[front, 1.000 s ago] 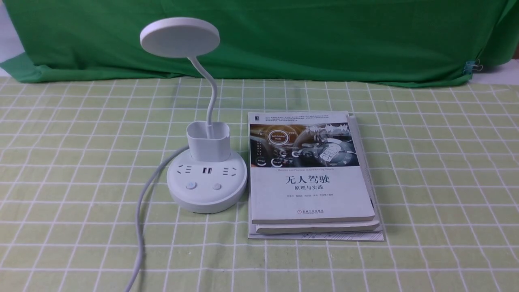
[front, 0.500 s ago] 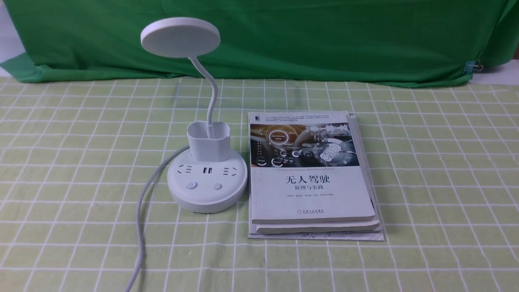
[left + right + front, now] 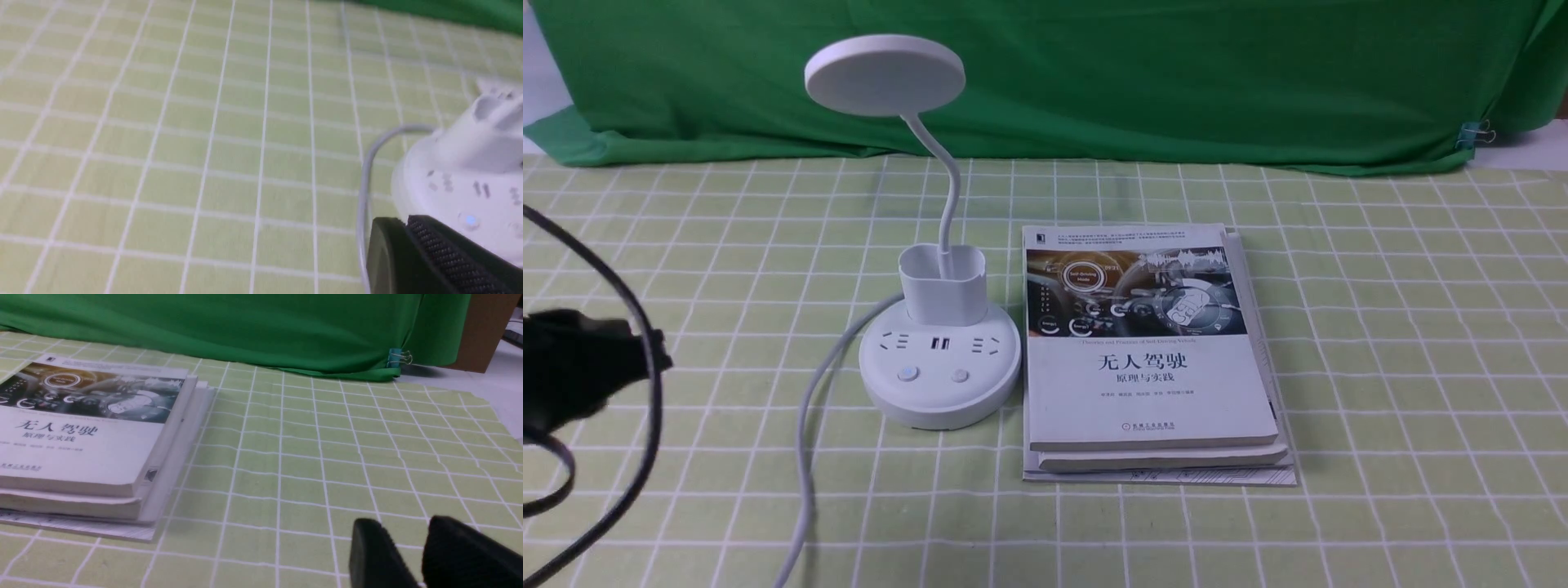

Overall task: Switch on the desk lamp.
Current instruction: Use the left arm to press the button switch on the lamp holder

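Note:
The white desk lamp (image 3: pixel 939 359) stands left of centre on the table. It has a flat round head (image 3: pixel 885 73), a curved neck, a cup holder and a round base with sockets and two buttons (image 3: pixel 907 374). Its cord (image 3: pixel 805 441) runs to the front edge. The head does not look lit. My left gripper (image 3: pixel 645 359), blurred, is at the far left, well apart from the base. In the left wrist view the gripper (image 3: pixel 408 222) looks shut and empty, with the lamp base (image 3: pixel 461 183) just beyond it. One button glows blue. My right gripper (image 3: pixel 404 526) is open and empty above the cloth.
A stack of books (image 3: pixel 1152 359) lies right beside the lamp base, also in the right wrist view (image 3: pixel 90 433). A green-checked cloth (image 3: pixel 1405 343) covers the table. A green backdrop (image 3: pixel 1176 73) hangs behind. My left arm's black cable (image 3: pixel 645 457) loops at the front left.
My left arm and its cable have come into the front view from the left edge. The lamp and books have not moved.

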